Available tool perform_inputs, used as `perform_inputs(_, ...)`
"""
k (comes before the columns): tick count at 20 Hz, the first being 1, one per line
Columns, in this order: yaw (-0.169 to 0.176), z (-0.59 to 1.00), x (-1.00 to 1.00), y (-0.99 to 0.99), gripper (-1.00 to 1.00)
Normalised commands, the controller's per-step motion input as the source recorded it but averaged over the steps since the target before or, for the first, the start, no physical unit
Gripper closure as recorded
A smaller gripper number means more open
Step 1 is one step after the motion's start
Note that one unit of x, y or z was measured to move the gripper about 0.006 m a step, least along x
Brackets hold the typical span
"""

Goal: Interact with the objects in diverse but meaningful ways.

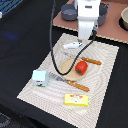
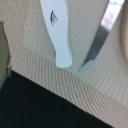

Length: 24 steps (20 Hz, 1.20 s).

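Note:
The slim white-and-blue fish-shaped piece [image 1: 73, 45] lies on the woven placemat [image 1: 45, 92], near its far edge. My gripper [image 1: 85, 37] hangs just above and beside it, toward the exterior view's right. The fingers are too blurred to judge. Up close in the wrist view, the fish piece [image 2: 57, 30] is a white paddle shape with a dark mark, lying free on the mat. The round red tomato [image 1: 81, 67] rests on the tan plate [image 1: 67, 65]. The white-and-green milk carton [image 1: 40, 78] stands at the mat's left. The flat yellow box [image 1: 76, 100] lies near the mat's front edge.
An orange-handled knife [image 1: 90, 61] lies behind the plate; its silver blade [image 2: 97, 42] runs beside the fish piece. A fork with an orange handle [image 1: 75, 85] lies in front of the plate. A grey pot [image 1: 70, 11] and a bowl [image 1: 124, 18] stand at the back.

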Motion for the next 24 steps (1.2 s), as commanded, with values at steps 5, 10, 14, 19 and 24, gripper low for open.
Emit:
perform_inputs(5, 0.104, -0.51, -0.34, 0.31, -1.00)
perform_inputs(10, 0.032, -0.24, -0.11, -0.04, -1.00)
perform_inputs(14, 0.000, -0.21, -0.04, -0.22, -1.00)
perform_inputs(19, 0.002, -0.38, -0.23, -0.04, 1.00)
perform_inputs(24, 0.027, -0.43, -0.21, 0.07, 1.00)
